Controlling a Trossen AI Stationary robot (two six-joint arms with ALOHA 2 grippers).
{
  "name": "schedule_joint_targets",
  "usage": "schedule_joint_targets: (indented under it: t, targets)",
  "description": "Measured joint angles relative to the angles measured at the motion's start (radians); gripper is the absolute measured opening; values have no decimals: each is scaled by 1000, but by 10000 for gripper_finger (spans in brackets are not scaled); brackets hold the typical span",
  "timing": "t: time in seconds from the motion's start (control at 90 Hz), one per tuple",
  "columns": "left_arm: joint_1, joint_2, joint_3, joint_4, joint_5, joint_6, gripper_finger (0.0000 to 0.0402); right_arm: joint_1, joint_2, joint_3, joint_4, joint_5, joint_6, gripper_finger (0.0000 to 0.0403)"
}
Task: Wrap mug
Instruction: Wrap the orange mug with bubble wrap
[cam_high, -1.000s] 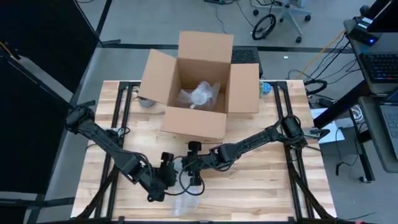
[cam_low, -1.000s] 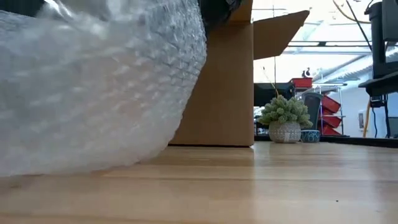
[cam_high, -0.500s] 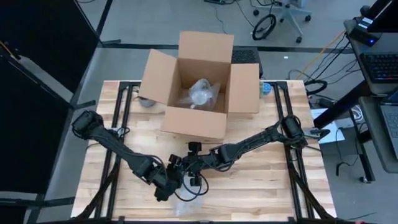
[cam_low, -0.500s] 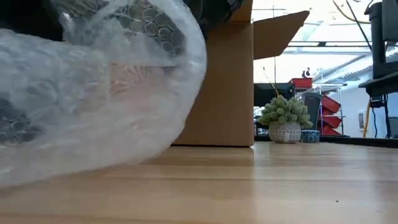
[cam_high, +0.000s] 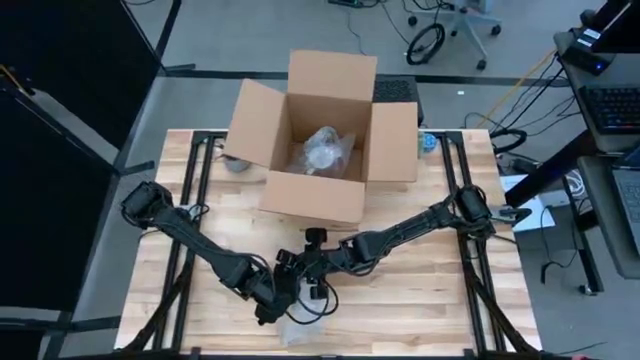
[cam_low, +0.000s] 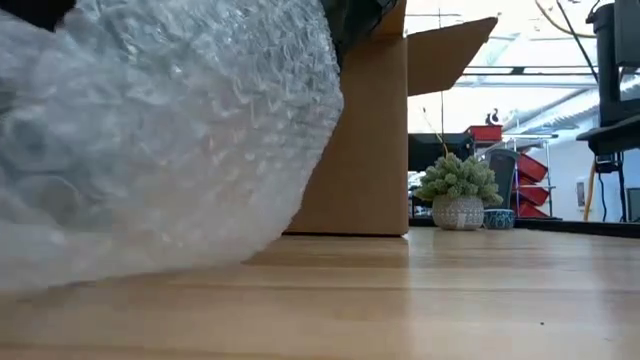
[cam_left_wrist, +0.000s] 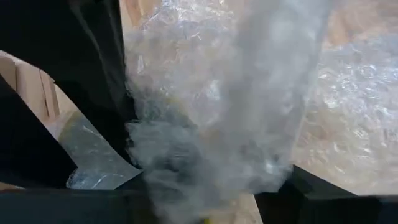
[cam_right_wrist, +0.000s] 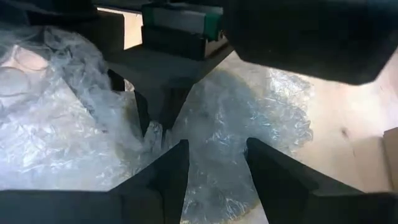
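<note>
High view: both grippers (cam_high: 295, 285) over bubble wrap (cam_high: 300, 325), finger state unclear; mug hidden, orientation unreadable.

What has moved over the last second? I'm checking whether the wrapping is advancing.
In the high view the left gripper slid toward the right gripper and the table's near edge; the two now meet over the bubble wrap. In the low view the wrap lifted briefly, then settled and bulged slightly toward the cardboard box. The box, its wrapped bundle and the potted plant stayed put.
</note>
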Motion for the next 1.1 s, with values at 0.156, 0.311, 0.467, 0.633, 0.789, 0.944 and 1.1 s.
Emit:
schedule_joint_targets:
  t: [0.156, 0.311, 0.467, 0.633, 0.789, 0.944, 1.1]
  targets:
    - [-8, -2, 0, -6, -12, -9, 138, 7, -61, 0, -84, -1, 1, 153]
    - [-9, -6, 28, -20, -19, -13, 138, 14, -120, 2, -158, 2, 3, 153]
    - [-9, -5, 35, -19, -25, -22, 138, 14, -186, 4, -262, 4, 21, 153]
    - [-9, -5, 36, -16, -32, -38, 138, 37, -223, 4, -445, -14, 130, 153]
    - [-8, -5, 36, -14, -34, -39, 138, 104, -206, -104, -414, -12, 219, 153]
    - [-8, -5, 36, -11, -39, -39, 138, 166, -170, -228, -92, 7, 277, 153]
    - [-8, -5, 37, -10, -42, -40, 138, 180, -121, -240, 153, 83, 222, 153]
